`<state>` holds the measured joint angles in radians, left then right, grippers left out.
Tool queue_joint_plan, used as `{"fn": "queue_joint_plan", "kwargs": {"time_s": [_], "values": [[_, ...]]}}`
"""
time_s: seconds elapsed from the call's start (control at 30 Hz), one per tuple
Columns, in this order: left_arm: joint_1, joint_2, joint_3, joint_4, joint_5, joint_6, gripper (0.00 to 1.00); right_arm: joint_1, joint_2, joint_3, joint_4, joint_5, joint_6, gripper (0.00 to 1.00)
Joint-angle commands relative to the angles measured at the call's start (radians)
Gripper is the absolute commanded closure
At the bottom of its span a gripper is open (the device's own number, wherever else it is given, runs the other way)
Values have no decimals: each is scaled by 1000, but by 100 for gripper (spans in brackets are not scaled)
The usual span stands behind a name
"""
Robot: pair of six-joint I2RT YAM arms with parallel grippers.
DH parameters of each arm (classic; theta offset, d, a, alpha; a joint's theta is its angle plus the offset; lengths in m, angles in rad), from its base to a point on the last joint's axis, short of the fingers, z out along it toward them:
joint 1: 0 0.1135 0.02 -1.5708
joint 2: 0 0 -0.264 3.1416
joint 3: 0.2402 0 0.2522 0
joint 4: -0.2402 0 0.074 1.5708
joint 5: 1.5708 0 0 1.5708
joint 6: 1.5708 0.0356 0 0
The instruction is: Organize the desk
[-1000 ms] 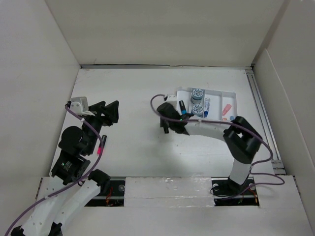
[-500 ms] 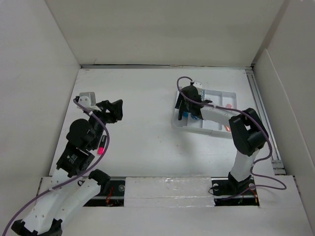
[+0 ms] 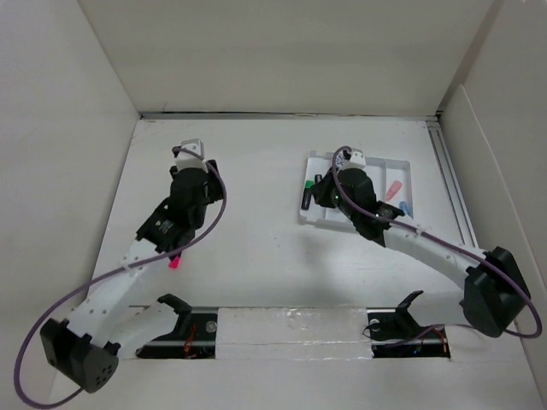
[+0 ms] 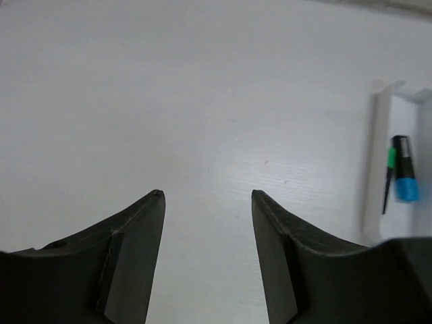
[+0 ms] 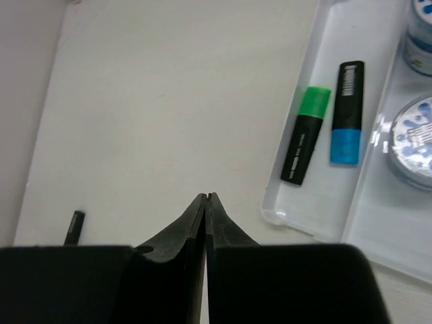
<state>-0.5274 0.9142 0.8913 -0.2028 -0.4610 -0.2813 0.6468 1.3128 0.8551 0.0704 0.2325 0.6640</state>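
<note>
The left gripper [image 4: 206, 196] hangs with its fingers spread wide and nothing between them, over the left half of the large flat matte white table [image 3: 256, 162], which lies enclosed by white walls [image 3: 77, 128]. A small pink pen-like object [image 3: 175, 261] lies on the table beside the left arm. Farther right sits a white compartmented plastic tray [image 3: 301, 215]. Its leftmost compartment holds a black marker with a green cap [image 5: 307, 131] and, just beside it, a black marker with a blue cap [image 5: 345, 115]. Two round blue-patterned tins fill the next compartment. The right gripper [image 5: 206, 197] hovers at the tray's left side, fingers pressed together, gripping nothing.
</note>
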Motion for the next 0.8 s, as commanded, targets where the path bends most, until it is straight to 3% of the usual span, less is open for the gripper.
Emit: {"fn": "queue_joint_plan", "kwargs": {"time_s": [0.0, 0.03, 0.13, 0.27, 0.33, 0.47, 0.63, 0.7, 0.77], "values": [[29, 150, 106, -225, -55, -96, 51, 24, -64, -36, 58, -7, 16, 91], [46, 178, 135, -321, -19, -116, 50, 24, -78, -53, 69, -10, 17, 83], [93, 222, 147, -420, 34, -186, 50, 13, -121, -70, 85, -57, 26, 75], [162, 141, 123, -428, 52, -271, 50, 13, -133, -93, 126, -102, 16, 64], [162, -25, 94, -304, 77, -285, 50, 13, -53, -87, 173, -195, 11, 63], [162, -155, 97, -214, 73, -268, 49, 80, 85, -5, 114, -286, -39, 74], [162, -236, 133, -192, 32, -234, 48, 287, 258, 163, 36, -162, -110, 98], [162, -271, 144, -182, 39, -213, 48, 327, 363, 214, 19, -163, -116, 97], [162, -300, 158, -153, 51, -193, 48, 384, 440, 312, -3, -170, -106, 91]]}}
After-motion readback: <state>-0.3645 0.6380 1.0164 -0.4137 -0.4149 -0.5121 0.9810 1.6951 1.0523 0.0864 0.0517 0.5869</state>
